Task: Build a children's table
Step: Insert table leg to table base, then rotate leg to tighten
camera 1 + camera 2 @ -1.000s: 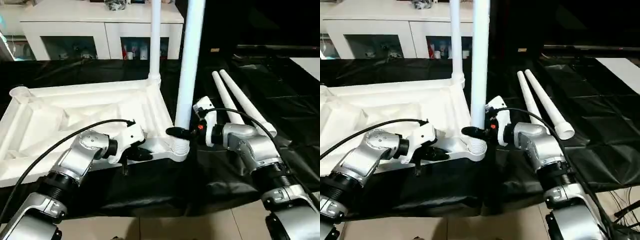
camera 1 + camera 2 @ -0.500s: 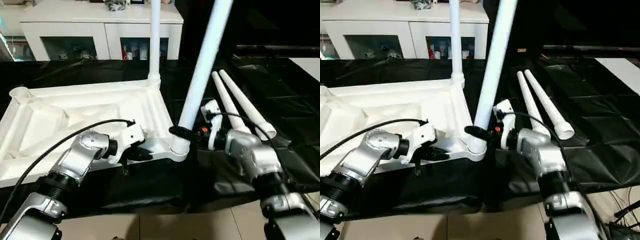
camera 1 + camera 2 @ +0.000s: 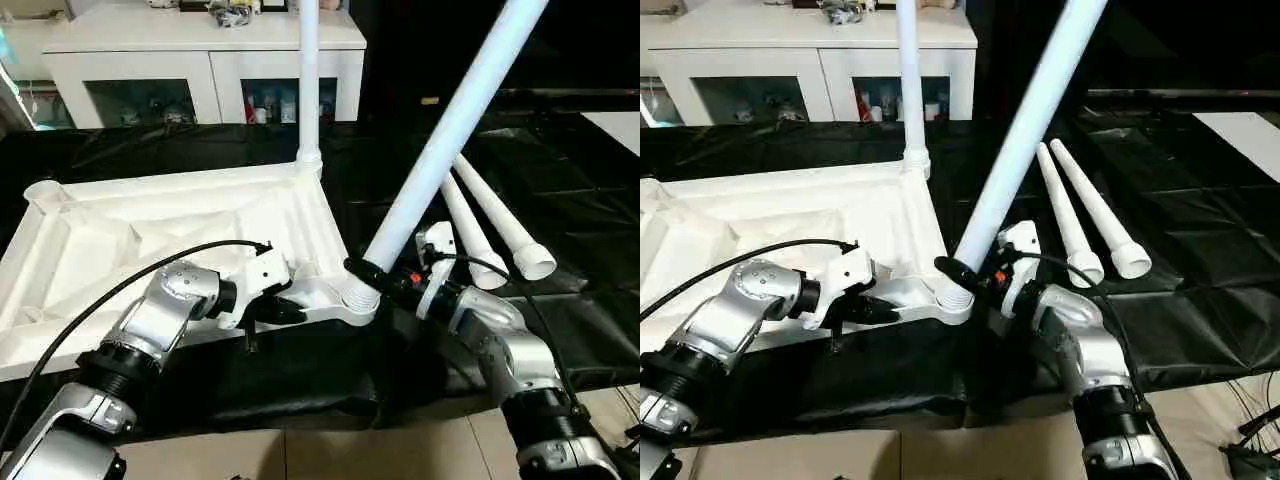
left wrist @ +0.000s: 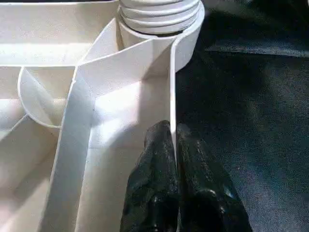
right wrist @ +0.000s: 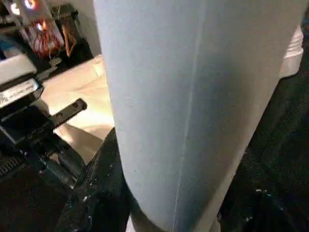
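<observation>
Left eye view: the children's table top (image 3: 150, 240) lies upside down on the black-sheeted table (image 3: 600, 290), ribbed underside up, filling the nine o'clock half of the scene. At its ten o'clock corner an empty socket (image 3: 42, 190) waits for a leg. The left gripper (image 3: 275, 305) sits at the near rim; in the left wrist view its fingers (image 4: 159, 183) are pressed together on the thin wall, apparently to steady the top while the other arm works. At twelve o'clock an upright leg (image 3: 309, 80) already stands in the far corner socket. Just toward three o'clock of the left gripper, the near corner socket (image 3: 352, 298) takes the foot of a tilted leg (image 3: 450, 130), which leans toward one o'clock. The right gripper (image 3: 385, 280) clamps this leg just above the socket, probably a low hold to control the seating; it looks unseated until stood straight. Two spare legs (image 3: 500, 225) lie beside each other toward three o'clock, within reach.
</observation>
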You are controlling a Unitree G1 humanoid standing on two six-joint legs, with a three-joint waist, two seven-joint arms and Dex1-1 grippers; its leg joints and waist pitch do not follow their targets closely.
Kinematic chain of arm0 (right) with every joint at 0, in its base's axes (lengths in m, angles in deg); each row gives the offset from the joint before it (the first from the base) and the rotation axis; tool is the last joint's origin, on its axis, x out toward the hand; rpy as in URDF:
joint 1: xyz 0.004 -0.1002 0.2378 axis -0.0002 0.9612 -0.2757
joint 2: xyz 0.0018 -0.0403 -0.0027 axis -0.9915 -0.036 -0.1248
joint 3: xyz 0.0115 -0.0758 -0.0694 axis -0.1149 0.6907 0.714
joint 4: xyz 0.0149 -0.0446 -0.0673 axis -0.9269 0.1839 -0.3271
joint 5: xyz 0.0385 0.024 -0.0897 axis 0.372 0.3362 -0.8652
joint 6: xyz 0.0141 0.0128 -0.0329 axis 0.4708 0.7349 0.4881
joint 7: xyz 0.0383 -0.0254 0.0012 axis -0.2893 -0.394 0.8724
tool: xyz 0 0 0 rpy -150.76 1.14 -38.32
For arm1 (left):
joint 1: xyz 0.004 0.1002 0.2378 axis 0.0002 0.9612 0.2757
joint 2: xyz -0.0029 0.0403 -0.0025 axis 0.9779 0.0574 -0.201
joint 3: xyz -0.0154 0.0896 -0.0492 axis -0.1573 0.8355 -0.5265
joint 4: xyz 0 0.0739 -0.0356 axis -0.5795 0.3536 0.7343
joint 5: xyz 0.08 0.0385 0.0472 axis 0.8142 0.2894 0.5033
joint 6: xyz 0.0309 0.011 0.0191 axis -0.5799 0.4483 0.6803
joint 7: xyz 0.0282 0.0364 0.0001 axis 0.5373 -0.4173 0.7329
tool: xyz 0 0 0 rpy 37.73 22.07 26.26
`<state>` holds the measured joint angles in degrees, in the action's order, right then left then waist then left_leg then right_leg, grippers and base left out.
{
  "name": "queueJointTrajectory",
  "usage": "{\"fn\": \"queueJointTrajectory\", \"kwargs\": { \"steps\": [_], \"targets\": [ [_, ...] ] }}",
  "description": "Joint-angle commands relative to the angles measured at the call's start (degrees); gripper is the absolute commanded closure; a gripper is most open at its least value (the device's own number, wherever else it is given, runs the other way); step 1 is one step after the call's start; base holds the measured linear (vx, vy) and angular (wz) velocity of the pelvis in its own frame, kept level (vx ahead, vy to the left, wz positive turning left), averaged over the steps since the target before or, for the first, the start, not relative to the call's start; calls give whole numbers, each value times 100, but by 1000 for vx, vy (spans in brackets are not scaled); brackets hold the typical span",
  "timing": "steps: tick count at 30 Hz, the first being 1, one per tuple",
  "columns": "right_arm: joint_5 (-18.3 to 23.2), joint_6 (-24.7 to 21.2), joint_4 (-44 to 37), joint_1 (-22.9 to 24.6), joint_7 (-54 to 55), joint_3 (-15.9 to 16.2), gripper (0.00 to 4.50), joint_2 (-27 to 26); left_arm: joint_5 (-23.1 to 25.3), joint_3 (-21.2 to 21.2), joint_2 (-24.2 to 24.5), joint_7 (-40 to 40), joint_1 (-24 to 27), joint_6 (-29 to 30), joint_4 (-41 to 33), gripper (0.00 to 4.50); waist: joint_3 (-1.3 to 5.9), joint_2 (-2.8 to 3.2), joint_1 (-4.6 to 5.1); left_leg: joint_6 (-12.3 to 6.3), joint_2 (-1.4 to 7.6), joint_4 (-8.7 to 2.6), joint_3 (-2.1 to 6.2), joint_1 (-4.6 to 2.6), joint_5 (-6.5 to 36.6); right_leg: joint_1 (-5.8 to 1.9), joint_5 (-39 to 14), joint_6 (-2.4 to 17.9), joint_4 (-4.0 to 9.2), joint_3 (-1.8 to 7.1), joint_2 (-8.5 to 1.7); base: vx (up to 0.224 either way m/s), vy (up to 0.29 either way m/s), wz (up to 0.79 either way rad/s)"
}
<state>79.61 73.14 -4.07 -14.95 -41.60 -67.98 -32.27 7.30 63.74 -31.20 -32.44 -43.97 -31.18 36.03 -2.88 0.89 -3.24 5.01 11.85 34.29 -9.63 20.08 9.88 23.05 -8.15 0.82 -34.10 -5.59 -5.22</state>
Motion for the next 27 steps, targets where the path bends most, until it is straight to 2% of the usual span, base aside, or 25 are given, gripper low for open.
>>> {"fn": "queueJointTrajectory", "kwargs": {
  "steps": [1,2,4,5,6,7,8,9,11,15,20,24,26,27],
  "targets": [
    [-435,-214,166,140,40,360,264,132,148,20,17,92,-135,10,83,450,324,94,18,1,60,-479,63,-50,2486,-225,-2849,742,545,204,-259,0,0,0],
    [-435,-214,166,140,40,360,264,132,148,20,17,92,-135,10,83,450,321,95,22,-3,56,-476,63,-60,2519,-217,-2935,713,558,199,-260,0,0,0],
    [-646,-297,146,91,-13,600,264,235,159,28,-5,101,-162,-3,116,450,305,55,42,-10,47,-468,69,-69,2581,-201,-3276,566,609,177,-265,0,0,0],
    [-706,-357,94,92,-61,700,264,276,154,30,-19,110,-174,2,122,450,303,66,41,-9,45,-465,73,-75,2587,-194,-3330,542,611,173,-269,0,0,0],
    [-757,-426,38,96,-107,793,264,312,150,31,-32,120,-183,7,124,450,297,40,45,-25,48,-466,77,-78,2576,-188,-3418,489,622,170,-267,0,0,0],
    [-772,-487,-16,106,-138,842,264,327,144,30,-41,129,-188,13,122,450,296,54,49,-30,47,-465,72,-88,2602,-171,-3465,462,641,173,-267,0,0,0],
    [-779,-552,-52,103,-165,878,264,336,141,26,-51,144,-189,15,125,450,297,0,66,-42,46,-461,68,-76,2598,-173,-3495,441,647,168,-262,0,0,0],
    [-789,-678,-84,85,-209,939,264,357,139,18,-68,175,-185,12,134,450,309,-14,51,-49,48,-462,75,-74,2538,-177,-3522,423,631,173,-278,0,0,0],
    [-806,-780,-92,65,-247,998,264,393,136,13,-87,201,-187,16,146,450,309,2,56,-51,62,-469,78,-81,2558,-163,-3473,432,633,176,-273,0,0,0],
    [-802,-865,128,-92,-108,935,264,316,137,0,-103,224,-170,10,149,450,324,-16,73,-31,74,-487,83,-72,2633,-171,-3344,486,618,179,-283,0,0,0],
    [-738,-994,401,-291,14,762,264,242,128,-25,-159,286,-172,-16,184,450,300,-32,134,-5,53,-465,93,-107,2817,-138,-3749,340,700,129,-290,0,0,0],
    [-736,-1090,366,-218,-42,747,264,311,109,-59,-207,316,-215,-40,240,450,280,-14,178,6,52,-467,121,-145,3052,-132,-3988,160,796,41,-283,0,0,0],
    [-734,-1087,388,-204,-44,739,264,310,104,-71,-217,327,-233,-50,266,450,280,3,192,10,64,-479,132,-169,3158,-131,-3951,168,812,26,-293,0,0,0],
    [-751,-1037,450,-188,-28,738,264,303,88,-97,-228,348,-256,-62,297,450,272,31,200,21,84,-498,146,-195,3282,-135,-3873,200,825,5,-293,0,0,0]
  ]
}}
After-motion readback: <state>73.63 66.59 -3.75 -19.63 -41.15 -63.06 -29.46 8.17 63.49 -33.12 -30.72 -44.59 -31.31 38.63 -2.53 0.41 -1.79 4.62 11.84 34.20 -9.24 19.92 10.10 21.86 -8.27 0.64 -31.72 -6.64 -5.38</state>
